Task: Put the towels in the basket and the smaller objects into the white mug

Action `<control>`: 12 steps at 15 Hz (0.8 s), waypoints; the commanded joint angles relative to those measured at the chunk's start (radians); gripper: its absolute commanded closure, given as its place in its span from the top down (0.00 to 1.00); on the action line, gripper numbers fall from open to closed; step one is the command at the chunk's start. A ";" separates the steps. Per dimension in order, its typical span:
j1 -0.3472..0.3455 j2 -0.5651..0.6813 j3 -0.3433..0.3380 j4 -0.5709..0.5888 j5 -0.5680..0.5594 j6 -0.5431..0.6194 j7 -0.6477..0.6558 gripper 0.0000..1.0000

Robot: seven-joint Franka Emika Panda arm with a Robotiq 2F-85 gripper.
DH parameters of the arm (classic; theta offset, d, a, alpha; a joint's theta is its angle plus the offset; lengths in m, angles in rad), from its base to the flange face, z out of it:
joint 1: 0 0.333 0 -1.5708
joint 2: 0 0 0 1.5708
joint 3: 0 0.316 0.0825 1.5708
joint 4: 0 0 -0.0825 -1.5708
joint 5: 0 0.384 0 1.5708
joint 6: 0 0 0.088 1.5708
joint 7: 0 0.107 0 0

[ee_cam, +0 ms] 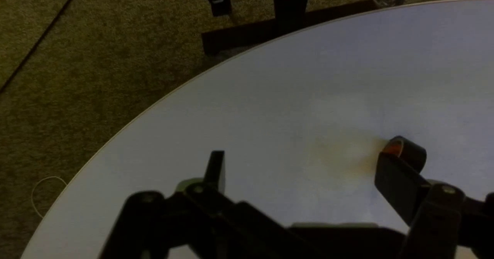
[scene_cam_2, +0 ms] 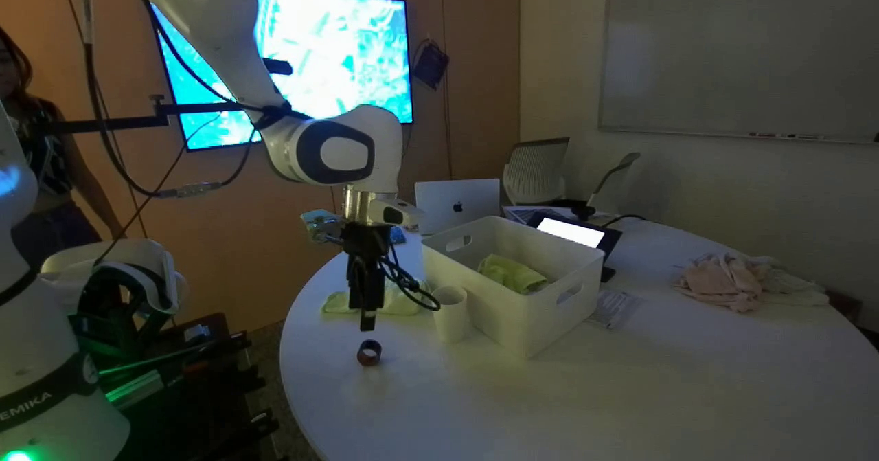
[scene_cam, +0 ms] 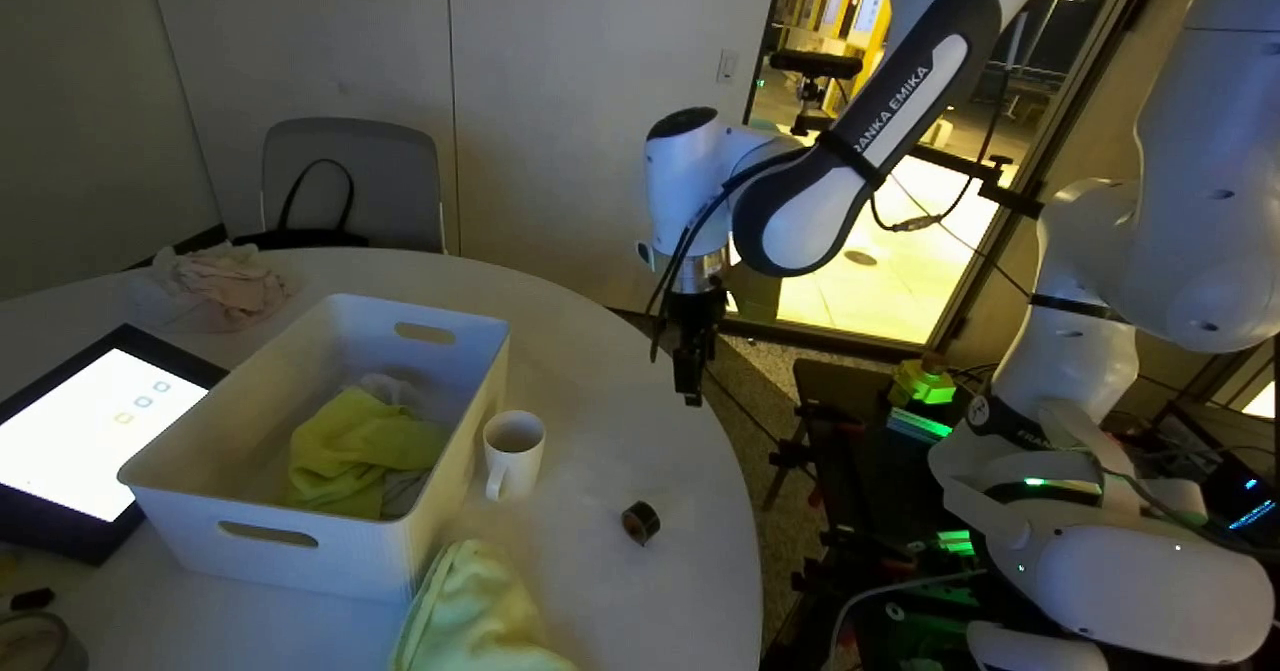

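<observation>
My gripper (scene_cam: 690, 396) hangs over the table's edge side, pointing down, its jaws wide apart and holding nothing. In the wrist view the right fingertip of the gripper (ee_cam: 301, 155) partly covers a small dark roll (ee_cam: 415, 153), a smaller object lying on the table below. The white mug (scene_cam: 514, 451) stands upright against the basket (scene_cam: 340, 563). Inside the basket lie a yellow-green towel (scene_cam: 350, 446) and some greyish cloth. Another yellow-green towel (scene_cam: 475, 616) rests on the table beside the basket. A pinkish-white cloth (scene_cam_2: 721, 282) lies crumpled beyond it.
A tablet (scene_cam: 100, 431) with a lit screen sits by the basket's far side. An open laptop (scene_cam_2: 457, 203) stands behind the basket. The round table's edge (ee_cam: 173, 91) curves through the wrist view, with carpet beyond. A small black item (scene_cam: 32, 599) lies near the tablet.
</observation>
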 commanded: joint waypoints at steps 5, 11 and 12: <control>0.053 0.100 0.078 -0.051 0.115 0.172 -0.020 1.00; 0.064 0.213 0.175 -0.024 0.302 0.320 -0.087 1.00; 0.057 0.229 0.195 -0.020 0.336 0.341 -0.107 1.00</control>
